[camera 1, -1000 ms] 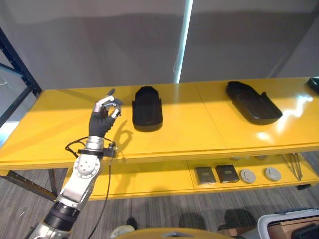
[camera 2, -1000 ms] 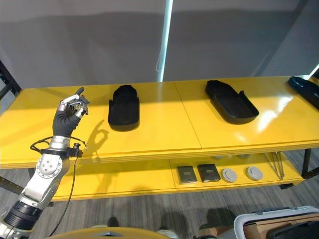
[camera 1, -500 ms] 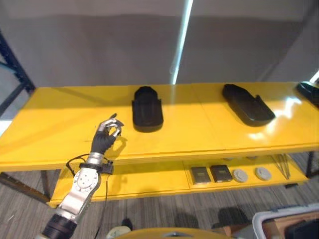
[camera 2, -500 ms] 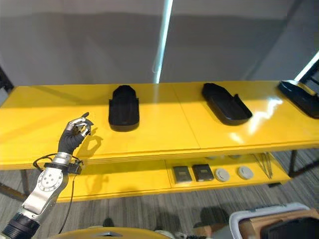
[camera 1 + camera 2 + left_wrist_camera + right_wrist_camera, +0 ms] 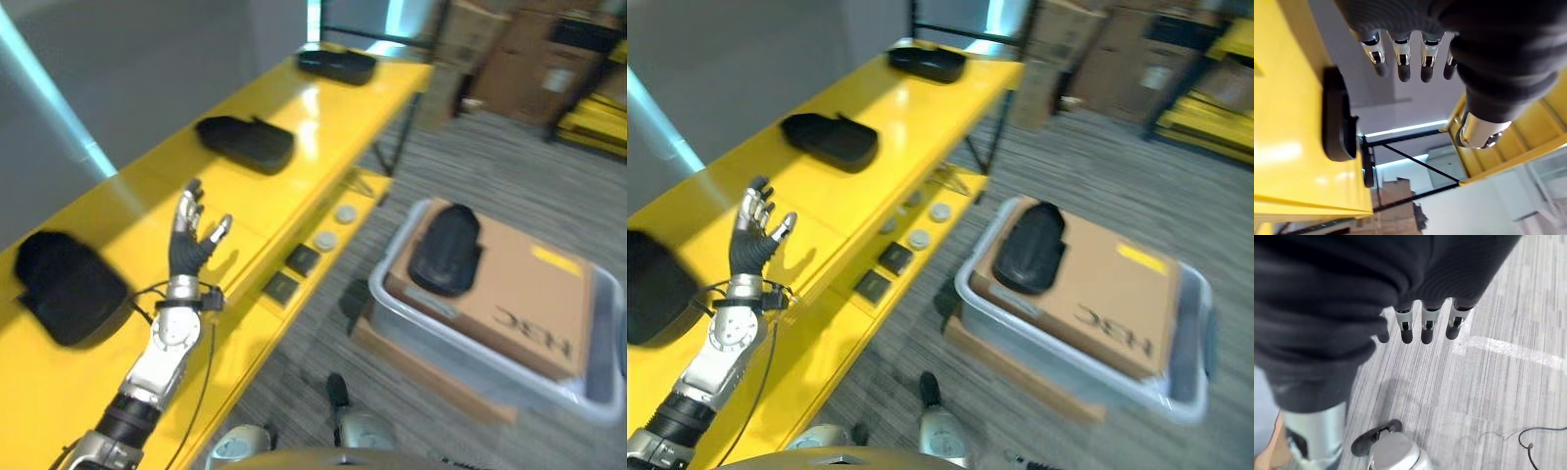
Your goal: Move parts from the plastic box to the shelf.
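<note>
**Kid:** What changed from a moment before?

**Me:** My head turned away from the shelf, so the whole view swung round to the plastic box on the floor. My left hand changed too. It had been only mostly open over the shelf's front edge. Now its fingers were spread wide and held nothing.

**Kid:** Where were the parts?

**Me:** Three black parts lay along the shelf's top board: one at the near end, one in the middle, one by the far end. One more black part sat in the box, on top of a brown carton.

**Kid:** And your other hand?

**Me:** My right hand hung over the floor, fingers straight and empty.

**Kid:** So which step was it?

**Me:** I think I had finished putting one down and was turning to fetch the next.

**Kid:** What did that need?

**Me:** I guessed I had to reach down into the box and close my fingers round that part.
</note>
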`<state>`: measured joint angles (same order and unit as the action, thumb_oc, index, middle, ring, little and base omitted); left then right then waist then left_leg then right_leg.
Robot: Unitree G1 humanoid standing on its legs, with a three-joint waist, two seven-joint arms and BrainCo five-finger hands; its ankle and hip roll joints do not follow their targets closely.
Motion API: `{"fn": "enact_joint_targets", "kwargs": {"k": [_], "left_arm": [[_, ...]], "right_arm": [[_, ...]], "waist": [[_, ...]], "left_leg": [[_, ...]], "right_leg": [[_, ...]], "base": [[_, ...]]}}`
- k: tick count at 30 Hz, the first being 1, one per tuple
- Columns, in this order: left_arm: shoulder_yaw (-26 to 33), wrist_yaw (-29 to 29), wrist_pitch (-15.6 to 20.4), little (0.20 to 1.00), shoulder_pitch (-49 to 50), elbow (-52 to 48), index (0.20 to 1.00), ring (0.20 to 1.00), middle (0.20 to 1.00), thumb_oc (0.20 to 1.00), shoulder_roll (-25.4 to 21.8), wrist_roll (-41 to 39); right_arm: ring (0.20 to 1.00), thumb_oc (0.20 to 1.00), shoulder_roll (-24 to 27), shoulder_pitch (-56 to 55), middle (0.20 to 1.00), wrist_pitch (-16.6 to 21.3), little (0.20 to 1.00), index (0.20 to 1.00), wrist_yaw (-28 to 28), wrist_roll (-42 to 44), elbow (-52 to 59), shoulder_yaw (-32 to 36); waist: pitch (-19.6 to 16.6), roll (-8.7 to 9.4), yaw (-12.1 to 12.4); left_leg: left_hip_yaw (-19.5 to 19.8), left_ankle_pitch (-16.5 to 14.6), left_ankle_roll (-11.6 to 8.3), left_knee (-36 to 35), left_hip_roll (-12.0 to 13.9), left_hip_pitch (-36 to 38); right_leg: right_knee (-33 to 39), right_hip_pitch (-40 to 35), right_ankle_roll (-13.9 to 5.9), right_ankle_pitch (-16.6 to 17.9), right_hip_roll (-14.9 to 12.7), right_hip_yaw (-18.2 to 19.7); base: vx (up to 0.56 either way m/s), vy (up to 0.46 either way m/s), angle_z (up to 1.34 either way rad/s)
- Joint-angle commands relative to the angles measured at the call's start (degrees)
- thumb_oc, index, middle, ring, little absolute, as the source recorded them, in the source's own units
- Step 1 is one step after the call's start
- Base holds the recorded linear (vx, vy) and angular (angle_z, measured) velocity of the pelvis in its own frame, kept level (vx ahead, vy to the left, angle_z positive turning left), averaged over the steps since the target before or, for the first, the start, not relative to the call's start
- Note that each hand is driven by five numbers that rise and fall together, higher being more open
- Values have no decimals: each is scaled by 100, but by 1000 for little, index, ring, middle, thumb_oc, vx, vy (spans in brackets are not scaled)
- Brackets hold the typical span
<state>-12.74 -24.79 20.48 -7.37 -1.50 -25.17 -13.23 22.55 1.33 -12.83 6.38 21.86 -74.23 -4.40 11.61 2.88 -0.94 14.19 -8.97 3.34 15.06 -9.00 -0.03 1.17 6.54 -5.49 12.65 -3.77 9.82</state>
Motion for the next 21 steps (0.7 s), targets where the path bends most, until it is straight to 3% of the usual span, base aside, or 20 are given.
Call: {"fn": "enact_joint_targets", "kwargs": {"k": [1, 3, 4, 5, 6, 9, 11, 16, 21], "left_arm": [[175, 275, 75, 1000, -57, -588, 1000, 1000, 1000, 1000, -154, -113], [142, 391, 73, 1000, -58, -571, 1000, 1000, 1000, 1000, -122, -90], [143, 380, 93, 1000, 12, -551, 1000, 1000, 1000, 1000, -127, 97], [150, 360, 104, 1000, 27, -541, 1000, 1000, 1000, 1000, -132, 125], [182, 641, 90, 1000, 69, -467, 1000, 1000, 1000, 1000, -171, 13], [81, 1145, 86, 1000, -2, -412, 1000, 1000, 1000, 1000, -199, -43], [-315, 1787, -93, 1000, -72, -281, 1000, 1000, 1000, 1000, -168, -92], [-660, 1940, -475, 1000, -51, -246, 1000, 1000, 1000, 1000, -181, -319], [-810, 1994, -768, 1000, -277, 147, 1000, 1000, 1000, 1000, -136, -463]], "right_arm": [[1000, 1000, -343, 5, 1000, 106, 1000, 1000, 269, 247, 48, -77], [1000, 1000, -393, -59, 1000, 242, 1000, 1000, 254, 236, 151, -87], [1000, 1000, -468, -97, 1000, 220, 1000, 1000, 278, -183, 304, -141], [1000, 1000, -489, -108, 1000, 215, 1000, 1000, 275, -286, 331, -156], [1000, 1000, -606, -167, 1000, 181, 1000, 1000, 287, -826, 325, -305], [1000, 1000, -648, -172, 1000, 183, 1000, 1000, 292, -827, 193, -372], [1000, 1000, -691, -129, 1000, 100, 1000, 1000, 182, -494, 114, -383], [1000, 1000, -738, -86, 1000, 220, 1000, 1000, 70, -414, 232, -416], [1000, 1000, -693, -199, 1000, 102, 1000, 1000, 102, -617, 463, -400]], "waist": [[85, -10, -21], [106, -34, -77], [127, -57, -57], [135, -62, -46], [167, -143, 34], [148, -236, 50], [27, -312, 98], [-30, -251, 234], [-24, -180, 53]], "left_leg": [[-294, -192, 202, -640, 12, 599], [-287, -182, 210, -808, -34, 684], [-470, -93, 157, -996, 18, 756], [-523, -75, 144, -1026, 39, 774], [-924, -17, 97, -1122, 234, 789], [-1042, 135, 162, -1236, 362, 713], [-1060, 381, 179, -1498, 483, 635], [-1661, 448, 9, -1847, 679, 777], [-2152, 325, -116, -1715, 950, 881]], "right_leg": [[96, -203, -6, -147, 107, -266], [156, -12, -117, 27, 71, -386], [198, 113, -214, 83, -40, -834], [184, 139, -233, 90, -66, -930], [-217, 193, -292, -61, -252, -1417], [-714, 94, -179, -481, -243, -1345], [-748, -243, -77, -762, -286, -1348], [68, -568, -313, -477, -608, -1944], [124, -678, -270, -627, -533, -2036]], "base": [[-169, 242, -71], [-168, 177, 39], [-165, 91, 62], [-326, 105, -33], [-246, 50, -95], [-227, 5, -82], [-136, -102, -14], [-34, -202, -60], [49, -300, -80]]}}
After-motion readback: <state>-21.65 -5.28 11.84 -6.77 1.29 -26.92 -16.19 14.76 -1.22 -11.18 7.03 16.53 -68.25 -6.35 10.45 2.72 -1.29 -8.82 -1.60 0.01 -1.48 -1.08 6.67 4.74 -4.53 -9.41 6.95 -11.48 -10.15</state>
